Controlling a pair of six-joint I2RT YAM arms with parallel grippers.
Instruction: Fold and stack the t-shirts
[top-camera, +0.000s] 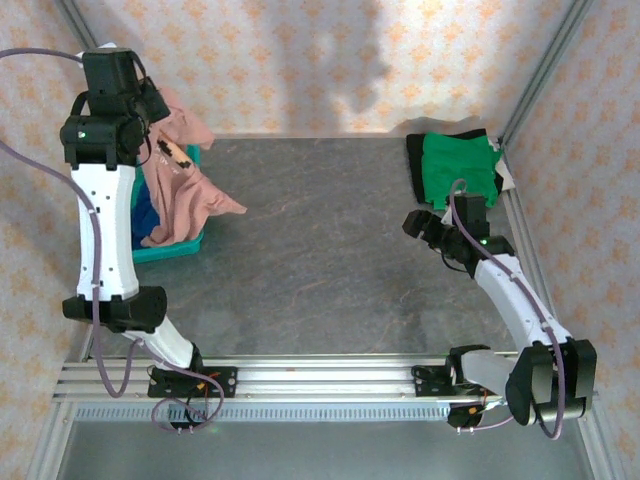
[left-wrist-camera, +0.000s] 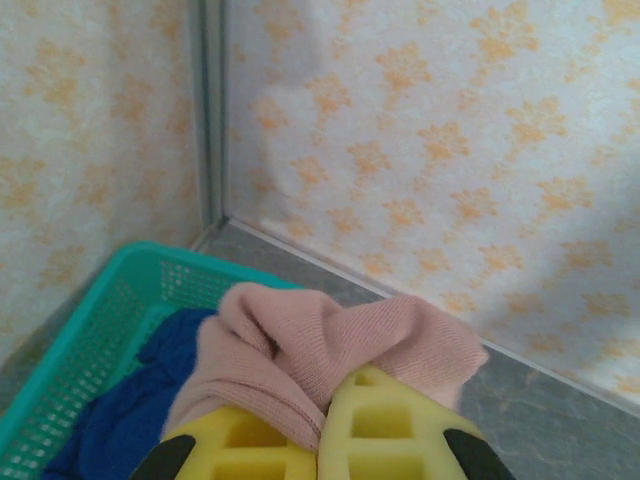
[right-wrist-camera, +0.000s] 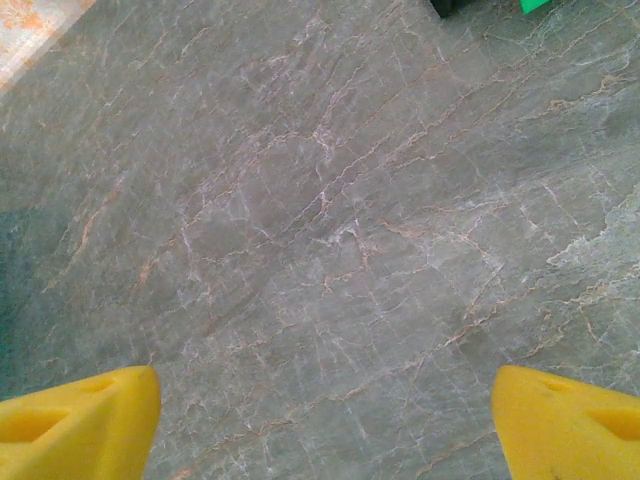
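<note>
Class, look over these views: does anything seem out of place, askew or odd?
Nothing is damaged. The pink tee hangs bunched from the shut left gripper, over the teal basket. A dark layer sticks out past the green tee on its left.

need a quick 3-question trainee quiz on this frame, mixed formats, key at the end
1. True or false: the left gripper is shut on the pink t-shirt, holding it above the teal basket.
2. Fill in: the right gripper hangs over bare table with its jaws ____.
3. Pick one: the green t-shirt lies A) in the basket, B) at the table's far right corner, C) between the right gripper's fingers.

Key: 1 true; 2 open; 3 B.
</note>
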